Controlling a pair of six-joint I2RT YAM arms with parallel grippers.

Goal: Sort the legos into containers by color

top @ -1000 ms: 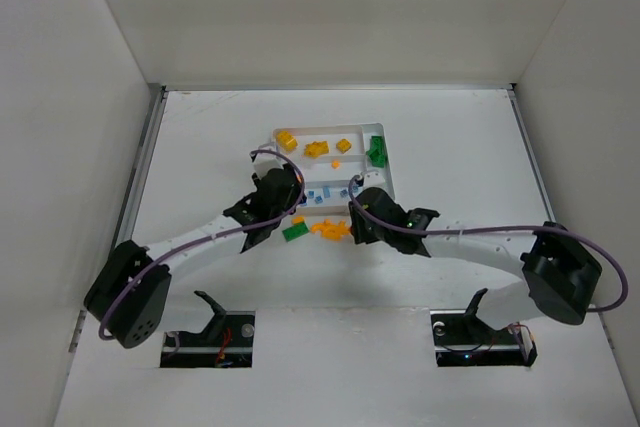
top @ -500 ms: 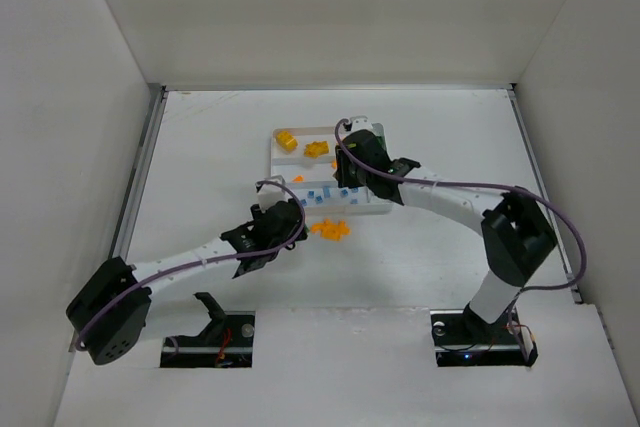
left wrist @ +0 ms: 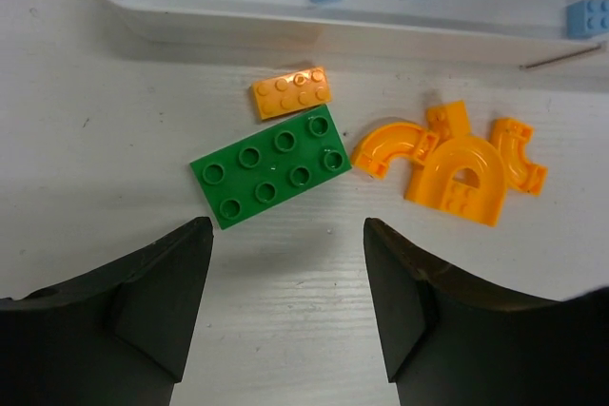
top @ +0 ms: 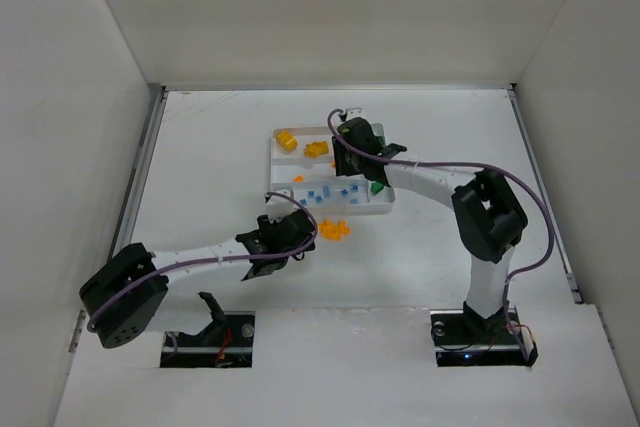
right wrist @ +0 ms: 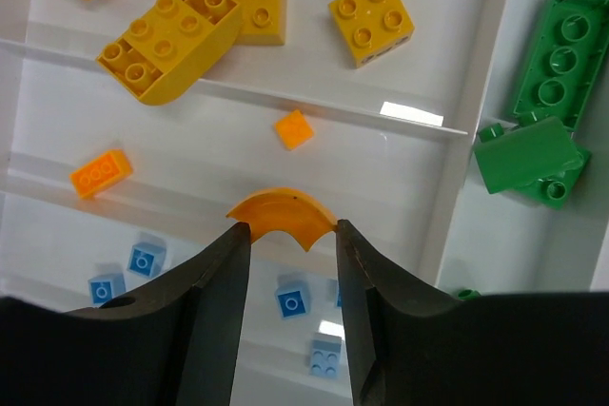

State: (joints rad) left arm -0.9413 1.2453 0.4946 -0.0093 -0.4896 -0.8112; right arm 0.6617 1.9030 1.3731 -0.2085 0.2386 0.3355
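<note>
On the bench [top: 200, 147] beside the shallow white plastic tray [right wrist: 400, 168], a flat green lego plate [left wrist: 271, 164] is framed by released left jaws, and lowering seems needed. A small orange plastic arch [right wrist: 282, 208] is grasped by right jaws near the orange compartment, where release seems due.

White table [top: 200, 147] boxed by plain, seemingly matte white walls [top: 330, 7].

both arms [top: 425, 182]: white links [top: 200, 252], blk joint housings [top: 120, 297], purple cables [top: 546, 219] alongside, matte blk end effector fingers [left wrist: 152, 301].

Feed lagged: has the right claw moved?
Yes: right claw went from the table in front of the tray to above it, gripping an orange arch.
</note>
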